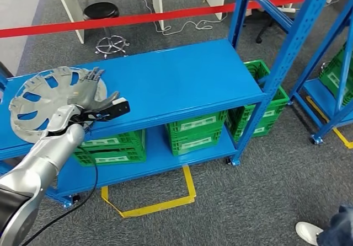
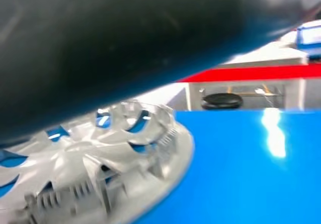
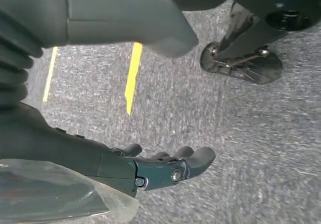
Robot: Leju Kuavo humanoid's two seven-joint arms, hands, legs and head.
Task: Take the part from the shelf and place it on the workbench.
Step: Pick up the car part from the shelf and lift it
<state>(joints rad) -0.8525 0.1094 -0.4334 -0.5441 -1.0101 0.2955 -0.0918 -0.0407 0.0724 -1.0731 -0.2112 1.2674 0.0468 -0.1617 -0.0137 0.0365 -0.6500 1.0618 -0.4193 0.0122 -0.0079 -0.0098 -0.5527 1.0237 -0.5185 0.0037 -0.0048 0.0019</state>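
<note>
Plastic is what the grey wheel cover (image 1: pixel 39 100) appears to be made of, so it is judged light, stiff, thin and crackable; a rim or spoke opening seems best gripped. It lies flat on the blue shelf (image 1: pixel 175 83). The left hand (image 1: pixel 89 94) is spread above it, holding nothing. The right hand (image 3: pixel 166 166) hangs released. Crate (image 1: pixel 196 133) labels cannot be read.

The part (image 1: pixel 39 100) is a round, silver-grey plastic wheel cover with open cut-outs between its spokes, showing blue through them. It lies flat, ribbed inner side up, at the left end of the blue shelf (image 1: pixel 175 80), its edge close to the shelf's front.
</note>
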